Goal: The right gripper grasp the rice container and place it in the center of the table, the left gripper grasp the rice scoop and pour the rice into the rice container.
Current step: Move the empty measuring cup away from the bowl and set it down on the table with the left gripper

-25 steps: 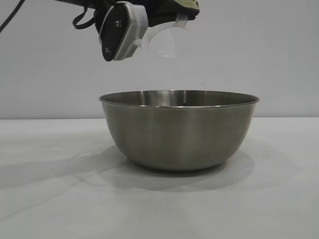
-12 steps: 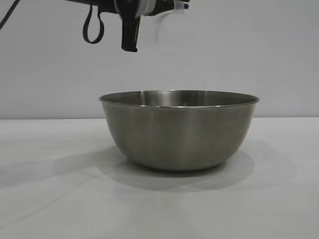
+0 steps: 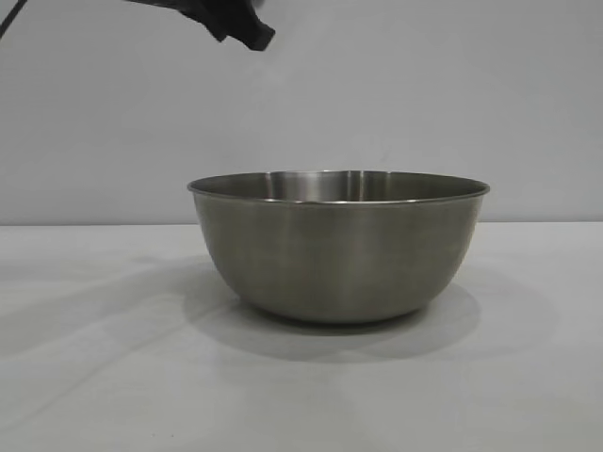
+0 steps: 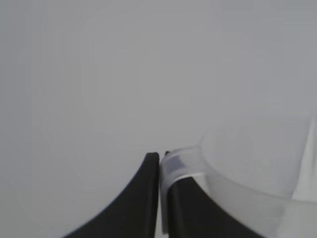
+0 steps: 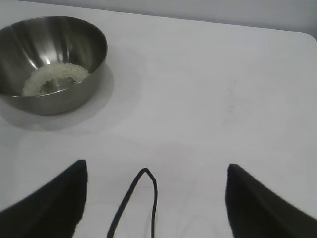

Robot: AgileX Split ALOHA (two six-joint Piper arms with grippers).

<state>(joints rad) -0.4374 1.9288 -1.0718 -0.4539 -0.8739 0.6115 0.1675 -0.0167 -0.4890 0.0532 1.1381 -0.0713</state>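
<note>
Plain grey wall (image 3: 452, 94) behind, filling the far side of the scene.

White matte tabletop (image 3: 94, 377) beneath, spread from near edge to wall, soft shadows cast across its left half.

Large brushed stainless-steel mixing bowl, the rice container (image 3: 339, 247), upright about mid-tabletop in the exterior view, thin rolled rim level, resting on its small base. Same bowl (image 5: 52, 62) seen from the right wrist camera, well apart from that arm, on the far side of the tabletop (image 5: 208, 89).

Shallow patch of off-white rice (image 5: 54, 78) on the bowl's floor, part of the steel bottom showing through it.

Left arm up high at the far left of the exterior view, above and left of the bowl's rim, only a dark tip of the left end effector (image 3: 247, 31) in sight there. From its own wrist camera, left end effector (image 4: 159, 163) clenched, two black fingers (image 4: 143, 198) pressed together on the clear plastic tab at the rim of the rice scoop (image 4: 252, 168). Translucent frosted cup held level against the grey wall, clear of the bowl; contents not discernible.

Right end effector (image 5: 156, 198) low over the near tabletop, pointed toward the far side, fingers (image 5: 49, 203) spread wide and released, nothing between them. Thin black cable loop (image 5: 141, 198) lying in the gap between the two fingers.
</note>
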